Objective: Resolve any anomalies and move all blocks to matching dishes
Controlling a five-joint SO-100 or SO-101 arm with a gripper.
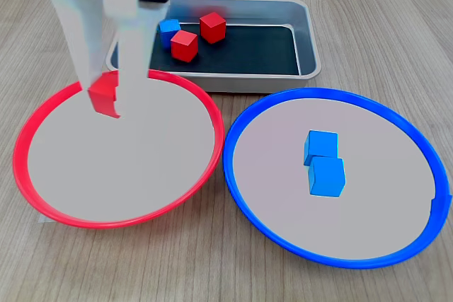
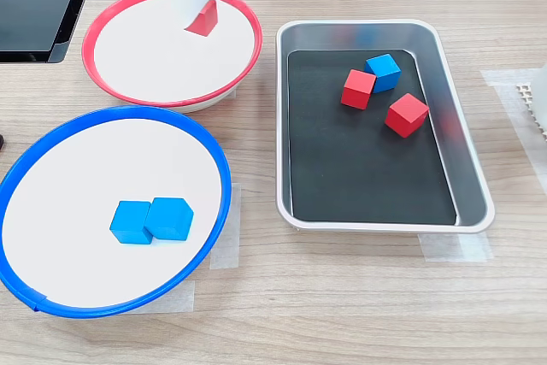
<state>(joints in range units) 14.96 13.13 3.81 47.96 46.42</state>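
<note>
I hold a red block [image 1: 103,94] pinched between the white gripper [image 1: 106,100] fingers, just over the far edge of the red-rimmed dish [image 1: 42,206], apparently to set it down where its colour matches; whether it already touches the pale inside I cannot tell. In the blue-rimmed dish [image 1: 425,153] two blue blocks [image 1: 325,163] sit touching near the middle, seemingly already sorted. The grey metal tray [image 2: 466,173] beyond the dishes holds two red blocks [image 2: 383,102] and one blue block [image 2: 383,72], bunched at one end of its black liner [image 2: 367,168]. Nothing blocks the drop, as I judge it; the tray's raised wall is what I must clear on later reaches.
</note>
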